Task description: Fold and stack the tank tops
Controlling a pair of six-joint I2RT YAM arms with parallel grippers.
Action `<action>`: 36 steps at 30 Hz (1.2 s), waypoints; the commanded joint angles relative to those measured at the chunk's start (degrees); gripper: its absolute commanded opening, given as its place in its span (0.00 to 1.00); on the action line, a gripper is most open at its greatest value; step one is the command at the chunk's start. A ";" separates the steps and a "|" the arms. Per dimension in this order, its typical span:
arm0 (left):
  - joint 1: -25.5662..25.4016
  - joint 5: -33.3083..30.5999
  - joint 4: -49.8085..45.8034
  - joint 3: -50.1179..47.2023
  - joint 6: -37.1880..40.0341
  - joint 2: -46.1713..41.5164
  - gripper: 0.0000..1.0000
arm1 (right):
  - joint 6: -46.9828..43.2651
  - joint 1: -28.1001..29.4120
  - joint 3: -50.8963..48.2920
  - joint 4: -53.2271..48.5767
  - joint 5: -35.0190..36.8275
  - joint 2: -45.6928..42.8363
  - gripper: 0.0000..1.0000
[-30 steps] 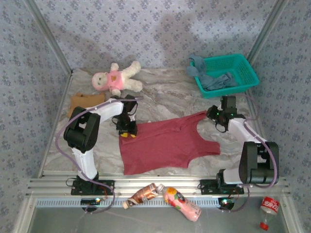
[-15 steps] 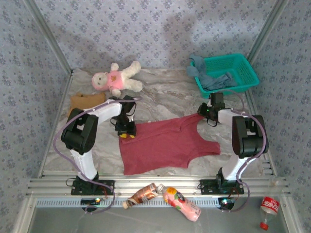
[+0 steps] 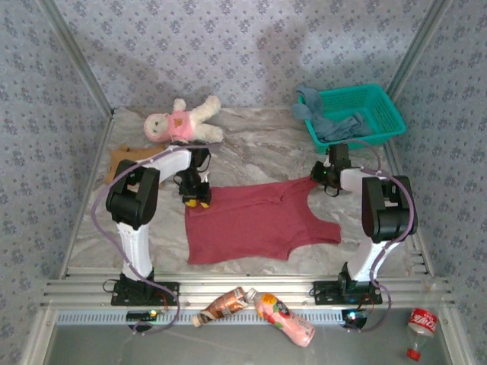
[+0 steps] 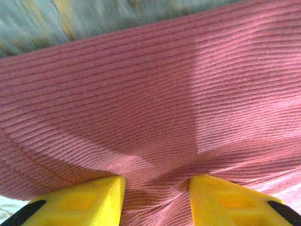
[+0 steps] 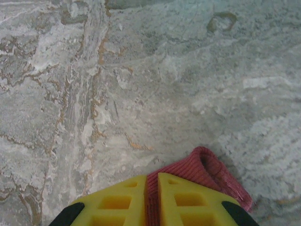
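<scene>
**Both grippers on the dark red top, top spread mid-worktop**

- Far left: tan-brown tank top [image 3: 128,158] folded flat on the worktop [image 3: 259,152], just left of my left arm.
- Plush doll [image 3: 179,123] lies behind it at far left, apart from all the cloth.
- Left gripper [image 4: 156,187]: down at the far-left corner of the dark red tank top [image 3: 259,224]. On the wrist cam, ribbed red cloth bunches between the yellow fingers [image 4: 84,200] and creases run into the gap. I read it as not yet clamped on the hem.
- The dark red top lies roughly flat in the middle of the worktop, hem to the left and straps to the right. Its near-right strap rests free on the marble.
- Near edge, on the rail: a brown bottle [image 3: 223,306] and a pink bottle [image 3: 285,319] lie touching. A red-label bottle [image 3: 420,325] sits well off to the right.
- Right gripper [image 5: 151,184]: fingers almost together, with the far-right strap pinched between them. A loop of red cloth sticks out past the tips.
- Far right: teal basket [image 3: 361,139] with the dusty blue tank top [image 3: 338,126] heaped inside. Part of it hangs over the basket's left rim.
</scene>
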 commanded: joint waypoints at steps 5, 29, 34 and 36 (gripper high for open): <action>2.40 -5.55 -1.04 8.42 6.73 5.35 0.41 | -0.19 0.67 3.15 0.53 -0.09 1.26 0.16; 0.27 5.39 -0.52 -30.59 -26.74 -34.45 0.49 | -12.39 35.72 -15.42 -18.09 -2.59 -32.01 0.54; -1.85 6.27 3.07 -38.19 -32.92 -39.19 0.49 | -13.55 45.32 -17.04 -21.57 5.72 -35.44 0.54; -1.86 6.53 5.02 -40.43 -34.62 -40.44 0.49 | -13.72 48.23 -18.63 -19.73 7.88 -36.32 0.53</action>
